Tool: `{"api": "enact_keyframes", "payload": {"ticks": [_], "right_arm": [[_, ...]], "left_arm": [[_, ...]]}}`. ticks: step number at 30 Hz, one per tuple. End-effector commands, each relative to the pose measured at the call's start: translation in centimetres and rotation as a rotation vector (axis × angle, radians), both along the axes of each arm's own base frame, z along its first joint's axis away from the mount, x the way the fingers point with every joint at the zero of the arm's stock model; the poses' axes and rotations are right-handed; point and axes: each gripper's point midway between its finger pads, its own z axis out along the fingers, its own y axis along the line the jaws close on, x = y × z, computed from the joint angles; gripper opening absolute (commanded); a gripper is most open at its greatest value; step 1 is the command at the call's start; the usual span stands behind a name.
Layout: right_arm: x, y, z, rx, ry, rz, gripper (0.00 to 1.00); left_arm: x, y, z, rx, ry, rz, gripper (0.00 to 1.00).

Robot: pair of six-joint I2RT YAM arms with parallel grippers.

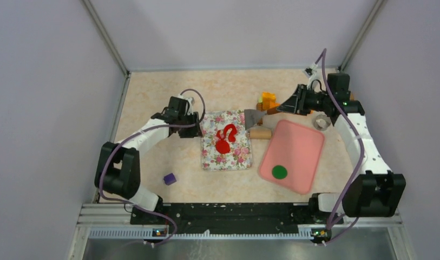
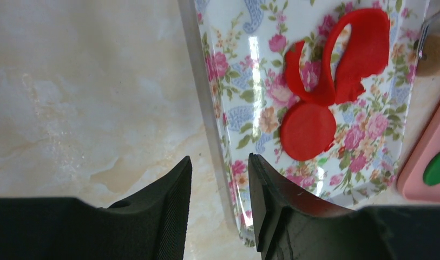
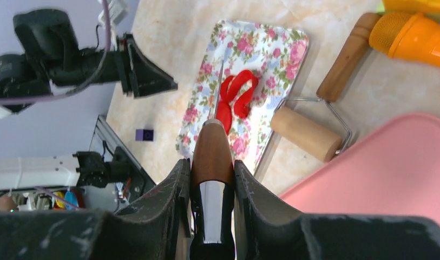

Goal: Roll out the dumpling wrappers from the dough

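Black left gripper (image 2: pixel 218 165), fingers slightly parted and empty, straddles the left edge of the floral mat (image 2: pixel 250 81), likely to steady it; the red wrapper (image 2: pixel 307 131) lies mid-mat against the leftover strip (image 2: pixel 347 54), and the right gripper (image 3: pixel 211 168) clamps a wooden-handled scraper (image 3: pixel 211 149) just past the right edge, where a roller (image 3: pixel 304 132) crowds the approach.

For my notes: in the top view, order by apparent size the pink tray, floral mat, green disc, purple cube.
Pink tray and floral mat: nearly alike, not ranked.
Then green disc.
Smallest: purple cube.
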Motion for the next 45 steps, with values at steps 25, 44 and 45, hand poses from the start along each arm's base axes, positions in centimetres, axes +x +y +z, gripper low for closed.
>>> {"api": "enact_keyframes", "payload": {"ticks": [25, 44, 45], "right_arm": [[-3.0, 1.9, -5.3, 0.027, 0.025, 0.062, 0.00], [-4.2, 6.4, -10.9, 0.052, 0.086, 0.239, 0.00], [-4.3, 6.5, -11.3, 0.043, 0.089, 0.243, 0.00]], "left_arm": [[2.7, 6.1, -4.6, 0.118, 0.179, 0.616, 0.00], [-1.1, 6.8, -5.8, 0.046, 0.234, 0.666, 0.00], [-1.0, 6.9, -5.7, 0.043, 0.232, 0.670, 0.00]]}}
